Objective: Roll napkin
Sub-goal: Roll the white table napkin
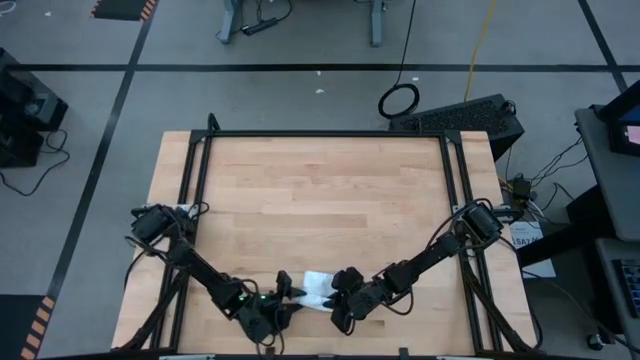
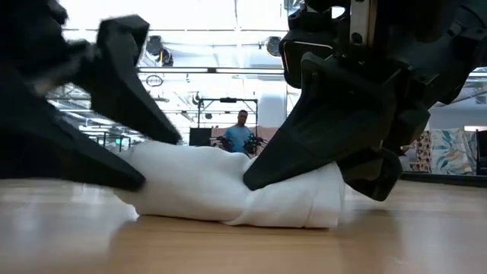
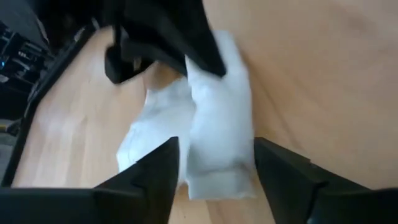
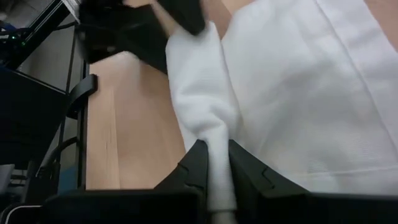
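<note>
At six o'clock, our right pincer (image 1: 343, 296) pinches the napkin (image 1: 318, 288); left pincer (image 1: 287, 297) spread astride. We should roll evenly, keeping tension.

The white napkin (image 1: 316, 287) lies loosely rolled and bunched near the table's front edge.

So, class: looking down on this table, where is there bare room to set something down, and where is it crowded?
Free: the bare wooden table between the black frame and both arms. Crowded: the near edge, where the left gripper and right gripper meet at the napkin.
</note>
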